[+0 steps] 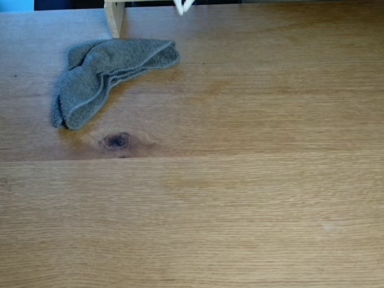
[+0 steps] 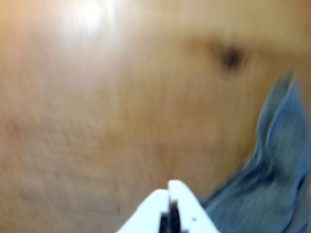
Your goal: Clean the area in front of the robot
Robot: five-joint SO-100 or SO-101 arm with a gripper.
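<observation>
Lying near knot (image 1: 117,140): cloth (image 1: 108,72), seemingly.

The surface (image 1: 252,204) is oak-looking wood, light brown, with fine straight grain running across it, a plank seam and one dark knot (image 1: 116,141). Its finish looks smooth with a soft satin sheen: in the wrist view a bright patch of glare (image 2: 87,14) sits on the wood. The cloth (image 1: 102,75) is grey terry, matt and nubbly, with a thicker stitched hem along its edges; in the blurred wrist view it reads as soft and fuzzy (image 2: 272,189). The post (image 1: 114,18) at the far edge is pale bare wood, matt. The end effector (image 2: 170,187) is white plastic, smooth and slightly glossy.
</observation>
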